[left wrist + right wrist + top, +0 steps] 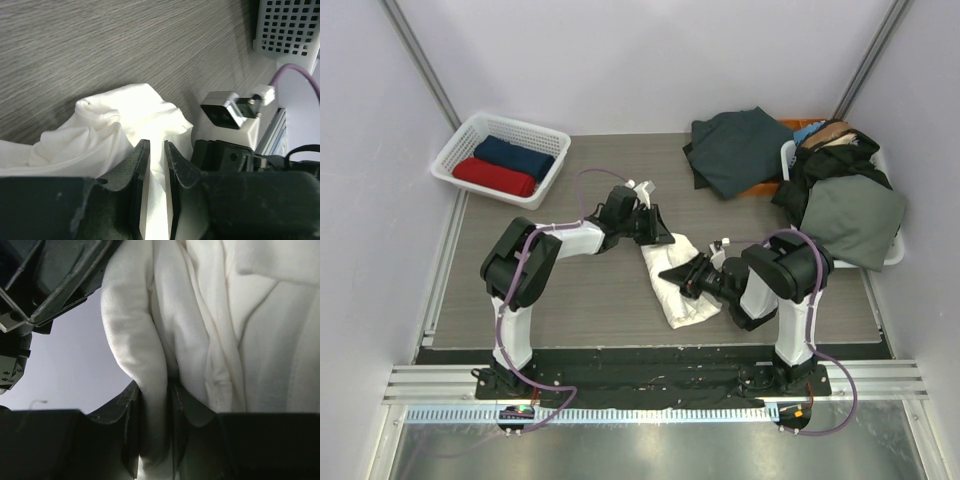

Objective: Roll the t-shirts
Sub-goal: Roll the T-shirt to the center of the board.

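1. Black fingers of the right gripper (pixel 154 392) fill the near edge of the right wrist view. They are drawn narrow and clamped on a thick fold of the cream-white fabric t-shirt (pixel 225 315).
2. Seen from above, the t-shirt lies bunched into a long, narrow strip on the grey wood-grain surface (pixel 570 300), between the two arms and near the middle.
3. The left gripper (pixel 156 150) sits at the strip's far end. Its fingers are narrow, with white cloth showing in the slim gap, and they appear to pinch an edge.
4. A white plastic lattice basket (pixel 455 150) in the far left corner holds a red rolled t-shirt (pixel 495 177) beside a navy rolled t-shirt (pixel 515 155). Dark green garments (pixel 735 150) are heaped at the far right.
5. Judgement: the shirt seems gathered into a strip, with no tight roll formed yet. The next move calls for turning one held end over onto itself. Both ends need even tension so the roll stays snug and straight.
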